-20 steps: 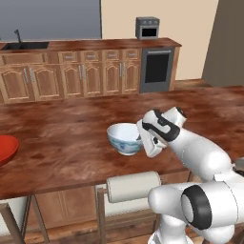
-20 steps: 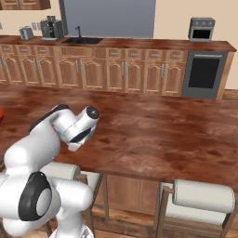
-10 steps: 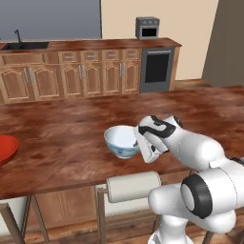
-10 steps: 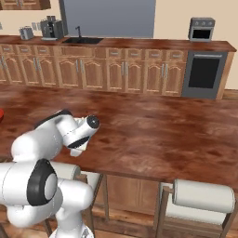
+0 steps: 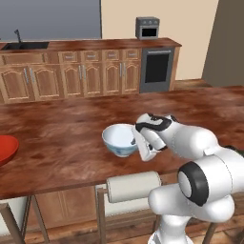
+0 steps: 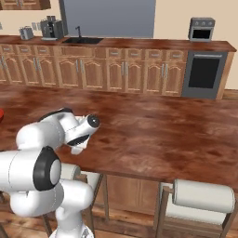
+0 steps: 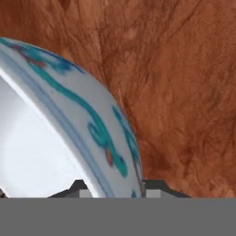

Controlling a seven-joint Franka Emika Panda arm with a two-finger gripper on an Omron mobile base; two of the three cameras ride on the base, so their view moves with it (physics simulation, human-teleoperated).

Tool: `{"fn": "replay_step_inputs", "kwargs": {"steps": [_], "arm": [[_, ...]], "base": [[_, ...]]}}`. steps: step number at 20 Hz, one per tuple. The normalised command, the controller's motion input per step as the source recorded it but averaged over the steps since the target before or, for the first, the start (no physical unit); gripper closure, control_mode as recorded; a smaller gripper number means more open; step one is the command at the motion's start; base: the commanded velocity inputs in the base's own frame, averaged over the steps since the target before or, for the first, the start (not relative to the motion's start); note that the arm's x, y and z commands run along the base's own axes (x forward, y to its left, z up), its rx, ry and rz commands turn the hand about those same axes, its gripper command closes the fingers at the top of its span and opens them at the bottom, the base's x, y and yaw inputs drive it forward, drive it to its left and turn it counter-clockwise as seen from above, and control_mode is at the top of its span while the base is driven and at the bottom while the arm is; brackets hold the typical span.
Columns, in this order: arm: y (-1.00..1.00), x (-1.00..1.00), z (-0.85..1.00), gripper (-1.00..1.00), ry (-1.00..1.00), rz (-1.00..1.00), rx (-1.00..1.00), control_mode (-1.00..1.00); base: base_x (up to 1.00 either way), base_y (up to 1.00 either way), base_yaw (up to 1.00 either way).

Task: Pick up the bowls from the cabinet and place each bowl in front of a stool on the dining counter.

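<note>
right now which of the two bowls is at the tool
The white bowl with the blue pattern: its rim sits between the fingers of the tool, mid-counter above a stool. The red bowl lies far off at the counter's left edge.

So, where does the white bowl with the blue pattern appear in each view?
Left base view: white bowl stands mid-frame on the dining counter, against the gripper.
Right base view: not visible; the arm stands where it would be.
Hand view: its patterned wall fills the left half.
Shared landmark: the counter's reddish wood grain.

the white bowl (image 5: 120, 139) has come down onto the dining counter (image 5: 57, 143); the end effector (image 5: 141, 148) fingers have begun parting.
</note>
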Motion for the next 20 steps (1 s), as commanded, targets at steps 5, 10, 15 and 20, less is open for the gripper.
{"fn": "replay_step_inputs", "kwargs": {"steps": [5, 10, 15, 20], "arm": [[-0.1, 0.0, 0.22, -1.0, -0.01, 0.0, 0.0, -1.0], [-0.18, -0.07, 0.69, -1.0, 0.0, 0.0, 0.0, -1.0], [-0.18, -0.54, 0.73, -1.0, 0.01, 0.0, 0.0, -1.0], [-0.1, -0.91, 0.87, -1.0, 0.1, -0.01, 0.0, -1.0]], "base": [[0.0, 0.0, 0.0], [0.0, 0.0, 0.0], [0.0, 0.0, 0.0], [0.0, 0.0, 0.0]]}}
